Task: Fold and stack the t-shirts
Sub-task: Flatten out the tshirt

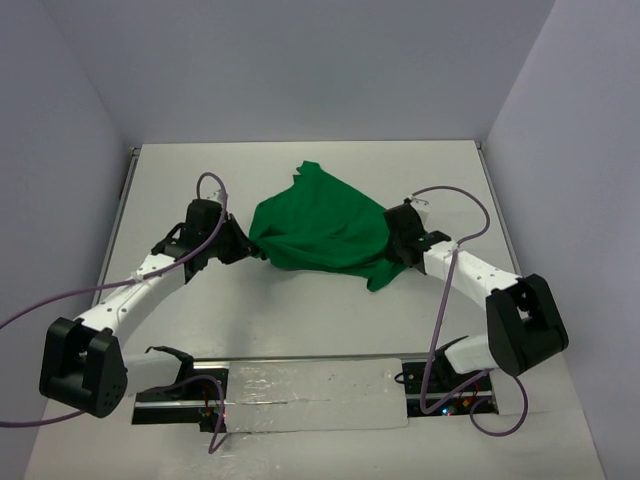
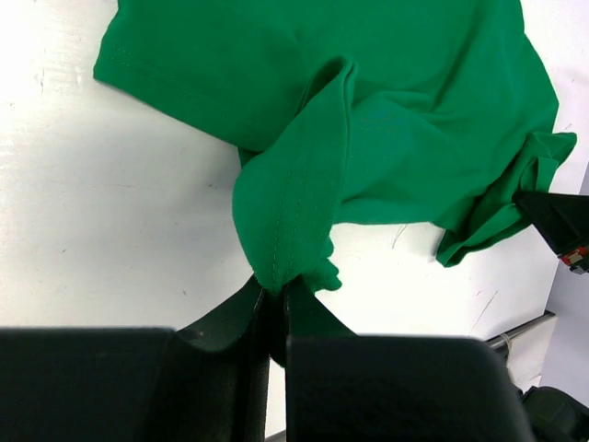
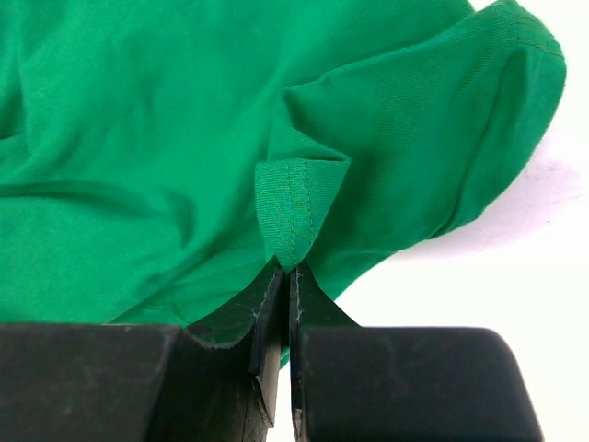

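White matte table (image 1: pixel 300 320), scuffed in spots, boxed in by pale grey-lavender walls (image 1: pixel 300 60) on the far, left and right sides. A silvery plate (image 1: pixel 320 395) lies at the table's near edge between the two arm bases, and purple cables (image 1: pixel 60 300) loop off both arms.

The bright green t-shirt (image 1: pixel 320 232) sits mid-table, a bit toward the far half, bunched and unfolded. It is stretched between the two pincers. One corner pokes toward the table's far edge and a flap droops toward the near edge.

The left gripper (image 1: pixel 243 243) is at the shirt's left end, jaws pressed tight on a pinch of cloth. The right gripper (image 1: pixel 392 240) is at the shirt's right end, jaws likewise clamped on cloth.

Only the top view shows the whole shirt, both arms and the walls.

Left wrist only: the pinched bit is a stitched hem strip that rises off the table into the fingers. The rest of the shirt spreads flat on the table beyond it. The black tip of the other arm shows at the shirt's far side, with a thin metal rod (image 2: pixel 520 331) at the table edge.

Right wrist only: a folded hem with two parallel seam lines is nipped between the black fingers. Bare table shows to the right of the cloth.
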